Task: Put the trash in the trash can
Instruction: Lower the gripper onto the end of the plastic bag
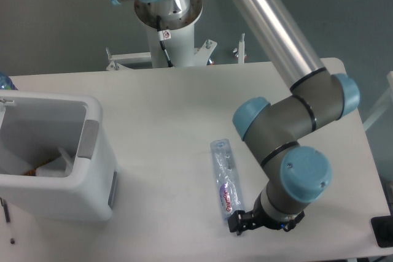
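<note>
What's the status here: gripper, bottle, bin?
Gripper low at bottle's near end, jaw state unclear. Flattened bottle flat on table, not lifted. Trash can far left, path clear.

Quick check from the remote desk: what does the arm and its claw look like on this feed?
The arm has polished silver tube links, dark grey joint housings and light blue round end caps. Its white base column carries a black cable and a small sticker. The claw is black and mostly hidden beneath the wrist, with a small blue light glowing near it.
</note>
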